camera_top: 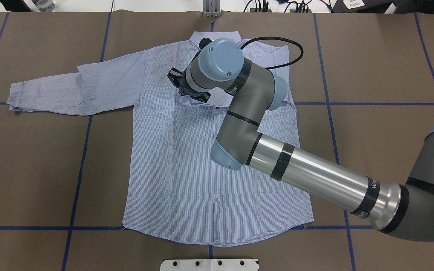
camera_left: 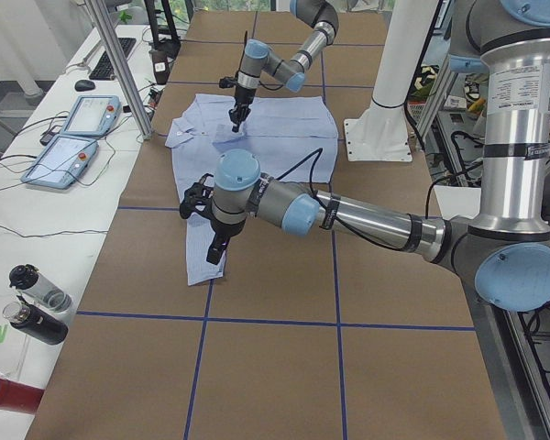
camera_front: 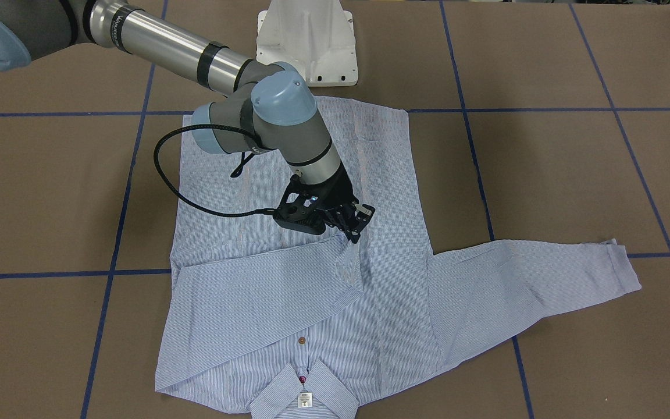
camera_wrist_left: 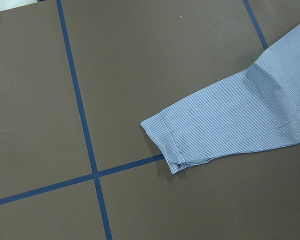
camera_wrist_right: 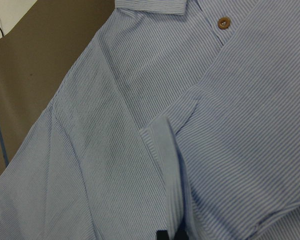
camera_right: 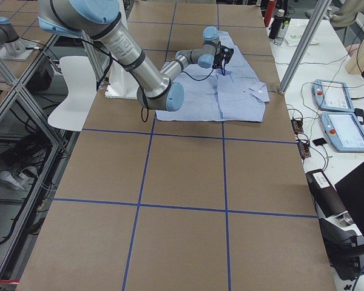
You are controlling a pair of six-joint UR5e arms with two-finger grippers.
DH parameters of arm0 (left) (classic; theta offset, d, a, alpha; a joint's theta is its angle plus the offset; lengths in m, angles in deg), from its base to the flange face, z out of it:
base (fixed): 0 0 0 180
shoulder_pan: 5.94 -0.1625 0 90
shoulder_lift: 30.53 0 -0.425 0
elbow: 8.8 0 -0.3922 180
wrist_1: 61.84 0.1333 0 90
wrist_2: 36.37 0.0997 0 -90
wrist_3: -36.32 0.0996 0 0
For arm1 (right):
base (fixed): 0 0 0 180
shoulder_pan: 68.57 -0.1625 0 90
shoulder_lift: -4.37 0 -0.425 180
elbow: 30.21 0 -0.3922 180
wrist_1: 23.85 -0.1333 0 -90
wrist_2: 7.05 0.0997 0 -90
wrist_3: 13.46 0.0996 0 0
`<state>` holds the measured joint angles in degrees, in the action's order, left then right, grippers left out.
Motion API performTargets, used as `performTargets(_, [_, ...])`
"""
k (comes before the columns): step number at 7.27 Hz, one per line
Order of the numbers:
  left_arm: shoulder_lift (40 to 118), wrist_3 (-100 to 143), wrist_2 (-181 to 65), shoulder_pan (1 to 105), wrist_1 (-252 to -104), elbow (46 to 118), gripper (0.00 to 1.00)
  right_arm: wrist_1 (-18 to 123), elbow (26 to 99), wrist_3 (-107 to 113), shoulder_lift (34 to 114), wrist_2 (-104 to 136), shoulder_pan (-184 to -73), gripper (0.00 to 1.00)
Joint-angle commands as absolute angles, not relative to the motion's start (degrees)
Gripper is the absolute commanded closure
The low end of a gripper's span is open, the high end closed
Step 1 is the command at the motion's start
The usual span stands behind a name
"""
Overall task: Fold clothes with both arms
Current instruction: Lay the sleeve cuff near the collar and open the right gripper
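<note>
Striped pale-blue button shirt (camera_front: 288,314) lies on the brown counter (camera_front: 573,174) beneath the right arm's black fingers (camera_front: 356,231), clamped on its sleeve cuff (camera_wrist_right: 162,145); limp cloth, so stiffer cuffs probably grip best. Left fingers (camera_left: 213,247): empty; open or closed, cannot tell

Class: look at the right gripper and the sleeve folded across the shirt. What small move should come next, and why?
Probably the right gripper should open and lift off. It seems to pinch the cuff of the folded sleeve, which already lies across the shirt front, while the other sleeve is outstretched.
</note>
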<state>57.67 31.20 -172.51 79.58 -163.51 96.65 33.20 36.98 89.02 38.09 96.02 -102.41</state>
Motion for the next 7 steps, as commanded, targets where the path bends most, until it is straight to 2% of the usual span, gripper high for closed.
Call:
performTargets(1, [58.5, 30.9, -172.7, 76.6, -163.6, 96.4, 0.0, 33.2, 34.3, 91.6, 36.5, 95.3, -102.4, 0.01])
performTargets(2, [58.9, 30.5, -172.5, 74.0, -167.9, 95.1, 0.0, 33.2, 34.3, 93.6, 35.8, 94.7, -102.4, 0.01])
performTargets(4, [60.9, 15.0, -172.2, 69.1, -184.7, 86.8, 0.0, 33.4, 35.5, 98.7, 35.7, 94.7, -102.6, 0.01])
performTargets(5, [62.4, 11.0, -171.9, 66.9, -191.7, 80.6, 0.0, 33.9, 38.8, 99.5, 38.0, 95.0, -102.8, 0.01])
performTargets(7, [70.3, 7.2, -172.1, 65.8, -192.7, 67.7, 0.01, 34.0, 45.8, 99.3, 45.2, 95.2, -103.3, 0.01])
